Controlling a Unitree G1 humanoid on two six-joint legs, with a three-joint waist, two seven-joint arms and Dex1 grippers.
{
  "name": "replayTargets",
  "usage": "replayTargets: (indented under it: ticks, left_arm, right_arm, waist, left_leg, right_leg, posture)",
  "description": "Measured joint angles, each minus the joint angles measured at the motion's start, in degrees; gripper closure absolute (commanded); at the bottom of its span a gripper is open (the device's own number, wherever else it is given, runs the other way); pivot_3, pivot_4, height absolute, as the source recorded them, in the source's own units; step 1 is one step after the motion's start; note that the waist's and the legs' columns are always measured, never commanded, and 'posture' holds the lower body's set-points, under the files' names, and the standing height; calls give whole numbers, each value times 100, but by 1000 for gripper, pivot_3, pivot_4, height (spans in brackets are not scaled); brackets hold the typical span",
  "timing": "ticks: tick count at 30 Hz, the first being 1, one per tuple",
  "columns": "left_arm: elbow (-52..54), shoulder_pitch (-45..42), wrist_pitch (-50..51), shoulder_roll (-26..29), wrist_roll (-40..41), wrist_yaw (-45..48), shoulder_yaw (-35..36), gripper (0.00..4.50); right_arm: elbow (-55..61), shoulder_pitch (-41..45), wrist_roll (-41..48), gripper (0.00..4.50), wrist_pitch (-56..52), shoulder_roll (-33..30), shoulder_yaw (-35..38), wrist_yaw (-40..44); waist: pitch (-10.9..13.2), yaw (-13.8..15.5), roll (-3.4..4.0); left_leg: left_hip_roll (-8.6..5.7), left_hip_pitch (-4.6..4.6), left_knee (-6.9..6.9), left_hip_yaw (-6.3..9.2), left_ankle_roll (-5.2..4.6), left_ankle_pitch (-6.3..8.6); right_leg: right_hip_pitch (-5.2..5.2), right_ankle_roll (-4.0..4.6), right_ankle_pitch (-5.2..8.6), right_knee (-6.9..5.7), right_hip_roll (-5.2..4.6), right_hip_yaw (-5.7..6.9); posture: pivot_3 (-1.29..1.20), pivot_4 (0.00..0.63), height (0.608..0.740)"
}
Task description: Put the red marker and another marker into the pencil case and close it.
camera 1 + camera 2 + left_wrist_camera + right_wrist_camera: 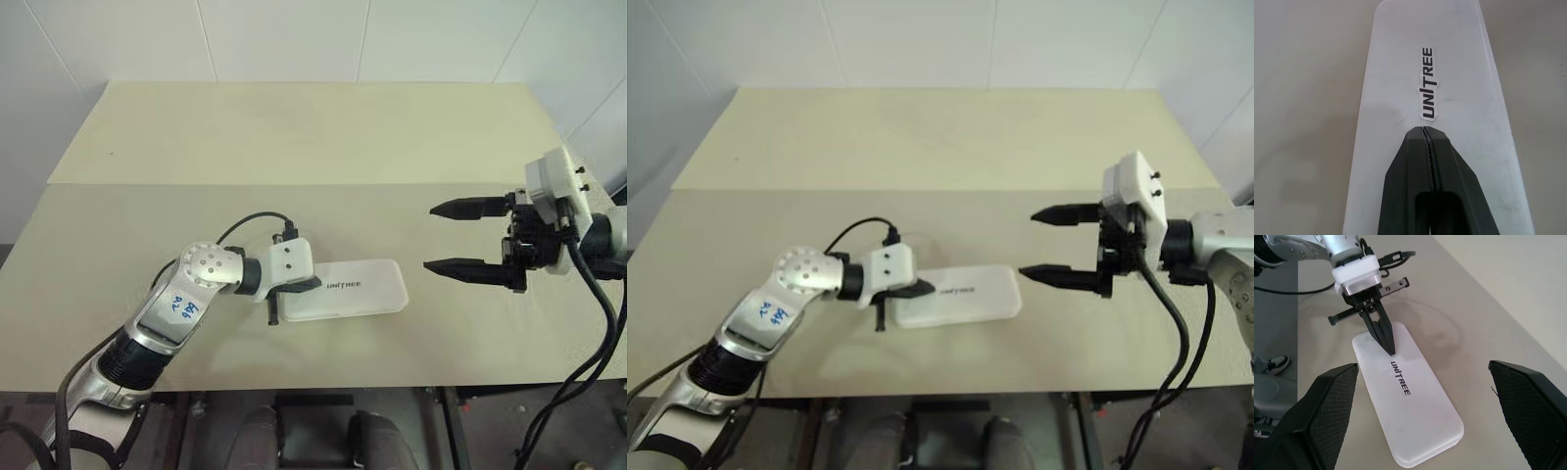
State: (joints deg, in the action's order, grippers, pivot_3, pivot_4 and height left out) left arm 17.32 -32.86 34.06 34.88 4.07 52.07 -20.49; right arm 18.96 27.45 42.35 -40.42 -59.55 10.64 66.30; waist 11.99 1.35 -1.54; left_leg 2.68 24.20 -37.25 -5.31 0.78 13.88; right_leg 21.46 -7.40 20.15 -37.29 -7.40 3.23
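1. Pencil case: a flat white rectangular box with rounded corners lying on the beige table, near its front edge and about midway across. Its lid is down, and dark "UNITREE" lettering runs along the lid's top.

2. Left gripper: its two black fingers are pressed together into a single point, with nothing between them. The tip rests on, or just over, the lid at the case's left end, right beside the start of the lettering; actual contact is not certain. The gripper slopes down and toward the robot's right, along the length of the case.

3. Right gripper: its fingers are spread wide apart and hold nothing. It hangs in the air to the right of the case, clear of it, and points toward the robot's left. In the right wrist view the case lies between its two textured black fingertips, farther off.

4. Black cable: it loops up from the left wrist's white housing over the tabletop.
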Motion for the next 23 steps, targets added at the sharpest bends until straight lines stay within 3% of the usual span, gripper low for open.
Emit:
replayTargets:
  ticks: [6,10,14,23]
  left_arm:
    - [287,215,668,-109,725,18,599,4481]
    - [497,323,1048,345,1469,139,1849,4481]
    - [388,733,1262,893,1962,210,3043,3277]
    - [406,1155,1299,1160,2531,204,3711,218]
  right_arm:
    - [-331,43,-244,0,260,1,-259,293]
    - [-890,166,-481,0,530,101,-412,488]
    - [-1418,601,-646,0,705,350,-568,640]
    - [-1893,1061,-980,0,1093,740,-866,926]
  waist:
    - [1,-12,0]
    - [1,-90,0]
    - [2,-173,2]
    - [4,-141,-1]
  left_leg:
    - [1,1,2,1,0,0]
    - [2,-1,5,1,1,0]
    - [3,-2,10,-1,2,0]
    - [0,5,10,-2,3,4]
  right_leg:
    - [3,0,0,-1,1,1]
    - [3,0,0,-1,0,0]
    - [5,1,1,1,0,0]
    - [5,0,0,11,-8,4]
  posture:
    - [0,150,740]
    - [0,150,740]
    - [0,150,740]
    - [0,150,740]
